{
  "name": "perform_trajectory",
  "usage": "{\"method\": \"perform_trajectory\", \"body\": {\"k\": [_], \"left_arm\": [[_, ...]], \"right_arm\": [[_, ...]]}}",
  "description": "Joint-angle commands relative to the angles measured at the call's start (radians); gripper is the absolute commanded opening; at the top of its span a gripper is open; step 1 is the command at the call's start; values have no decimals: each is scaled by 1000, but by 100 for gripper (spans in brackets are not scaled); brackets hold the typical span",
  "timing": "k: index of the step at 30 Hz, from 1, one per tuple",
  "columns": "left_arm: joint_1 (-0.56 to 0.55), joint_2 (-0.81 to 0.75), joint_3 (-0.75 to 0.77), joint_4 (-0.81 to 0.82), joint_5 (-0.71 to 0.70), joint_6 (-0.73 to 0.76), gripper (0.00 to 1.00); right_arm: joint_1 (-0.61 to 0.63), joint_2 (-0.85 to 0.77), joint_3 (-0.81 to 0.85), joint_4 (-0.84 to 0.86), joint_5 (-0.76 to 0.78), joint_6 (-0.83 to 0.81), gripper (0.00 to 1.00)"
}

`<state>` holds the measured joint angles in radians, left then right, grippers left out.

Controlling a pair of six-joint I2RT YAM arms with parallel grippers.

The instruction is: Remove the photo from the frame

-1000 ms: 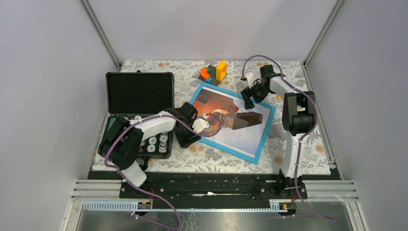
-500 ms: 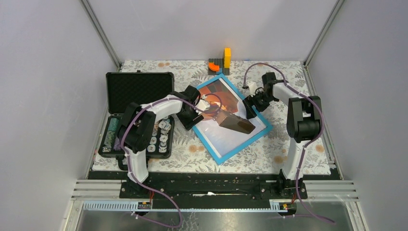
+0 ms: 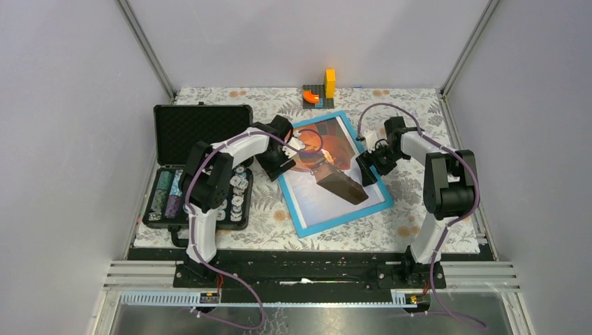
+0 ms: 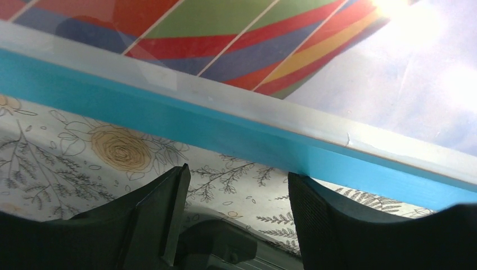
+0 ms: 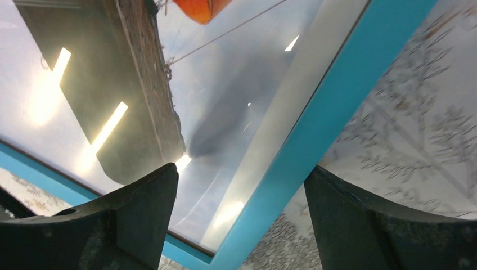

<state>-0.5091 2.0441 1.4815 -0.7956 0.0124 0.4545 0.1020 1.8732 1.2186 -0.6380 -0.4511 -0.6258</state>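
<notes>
Bench (image 3: 433, 118): covered with a floral cloth; clock positions below are read from the overhead view, with 12 o'clock at the far wall.
Black case (image 3: 202, 129): lies open at 9 o'clock. Its foam-lined lid is laid back towards 12 o'clock. The near half holds rows of small round pieces, too small to identify.
Left pincer (image 3: 278, 166): fingers apart with nothing between them. It is low over the cloth at the frame's 9 o'clock edge. In the wrist view the left pincer (image 4: 236, 180) shows floral cloth and part of a dark object in the gap, with the blue border just beyond the tips; whether they touch it cannot be told.
Frame (image 3: 342, 220): flat on the bench just right of centre, front face up. It is skewed, with its long sides running roughly from 11 o'clock to 5 o'clock. The light-blue border is visible on all four sides.
Photo (image 3: 328, 199): seated inside the frame, not removed. The balloon's coloured panels lie towards 12 o'clock, the brown basket sits mid-print, and the pale sky lies towards 6 o'clock. The glazing shows glare from the lights.
Toy blocks (image 3: 320, 91): an orange curved piece and an upright yellow block on a grey plate, at 12 o'clock, just beyond the frame's far corner.
Right pincer (image 3: 368, 171): fingers spread wide, gripping nothing, at the frame's 3 o'clock edge. In the wrist view the right pincer (image 5: 242, 174) has the blue border running diagonally through the gap between its tips, with glass on one side and cloth on the other.
</notes>
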Motion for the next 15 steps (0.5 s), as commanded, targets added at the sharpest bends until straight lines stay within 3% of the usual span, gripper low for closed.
{"method": "perform_trajectory", "body": {"k": [1, 15], "left_arm": [[-44, 74, 61, 326, 121, -47, 71], [-51, 131, 160, 317, 202, -111, 73]], "right_arm": [[107, -72, -96, -152, -291, 50, 87], [138, -170, -186, -85, -252, 198, 92]]}}
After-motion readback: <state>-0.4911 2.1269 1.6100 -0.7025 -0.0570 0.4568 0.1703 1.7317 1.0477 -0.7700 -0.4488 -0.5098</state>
